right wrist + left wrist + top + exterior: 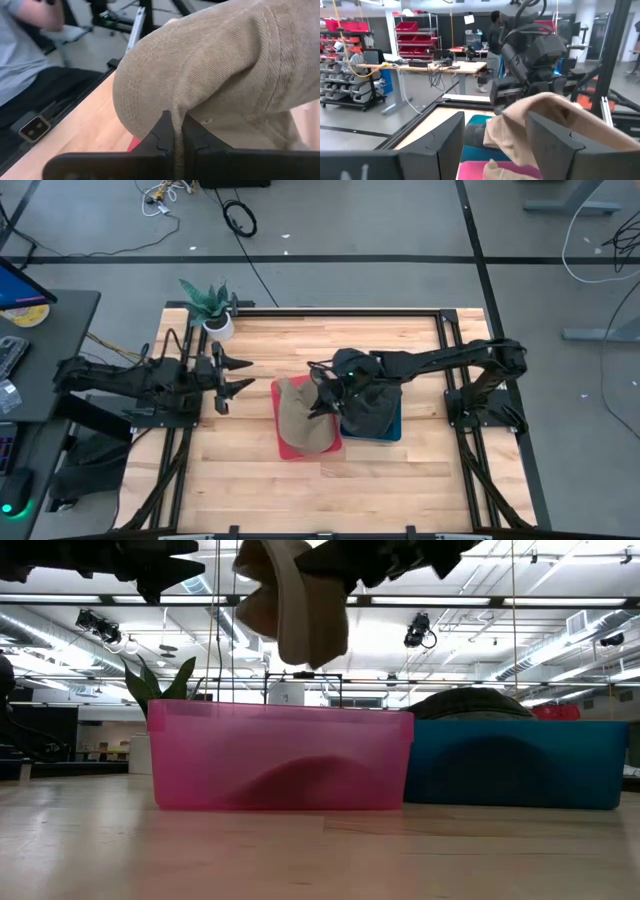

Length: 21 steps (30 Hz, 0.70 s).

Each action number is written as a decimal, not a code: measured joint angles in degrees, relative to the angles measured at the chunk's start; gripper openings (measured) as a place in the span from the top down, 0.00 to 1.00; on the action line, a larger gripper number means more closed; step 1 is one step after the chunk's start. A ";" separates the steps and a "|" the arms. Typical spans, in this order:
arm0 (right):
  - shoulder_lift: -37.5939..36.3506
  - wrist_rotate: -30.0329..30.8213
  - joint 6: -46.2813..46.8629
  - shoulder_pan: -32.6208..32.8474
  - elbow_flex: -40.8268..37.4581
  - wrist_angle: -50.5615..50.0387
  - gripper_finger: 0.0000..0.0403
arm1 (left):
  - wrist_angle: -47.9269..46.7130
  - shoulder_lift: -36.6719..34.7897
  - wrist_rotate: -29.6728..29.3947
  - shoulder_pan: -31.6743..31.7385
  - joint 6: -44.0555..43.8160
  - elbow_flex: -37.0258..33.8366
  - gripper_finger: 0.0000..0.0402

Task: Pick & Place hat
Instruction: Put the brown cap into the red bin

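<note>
A tan corduroy hat (300, 420) hangs over the pink bin (280, 755) near the table's middle, with my right gripper (322, 402) shut on it. The low view shows the hat (295, 605) above the bin's rim. Beside it on the right stands a blue bin (515, 765) with a dark hat (370, 408) lying in it. My left gripper (240, 375) stands open at the table's left, pointing level toward the tan hat (545, 125) and touching nothing. My right gripper pinches a fold of the hat's cloth (176, 117) between its two shut fingers (162, 132). It comes from the table's right, slanting down. The hat bulges out past the fingertips and droops below them, slack, clear of the pink bin.
A potted plant (212, 308) stands at the table's far left corner, close behind my left arm. A dark metal frame (440, 340) runs round the table. A person (25, 55) sits beyond the table's edge in the right wrist view.
</note>
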 joint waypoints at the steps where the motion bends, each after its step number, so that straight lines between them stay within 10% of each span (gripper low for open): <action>1: 0.96 -1.36 -0.56 -0.28 0.63 0.13 0.99 | -0.40 -0.23 0.36 0.24 -0.04 -0.19 0.47; 21: 7.92 -4.13 4.17 -5.48 3.49 -10.22 0.99 | -0.72 -0.20 1.56 0.36 -1.49 -0.18 0.47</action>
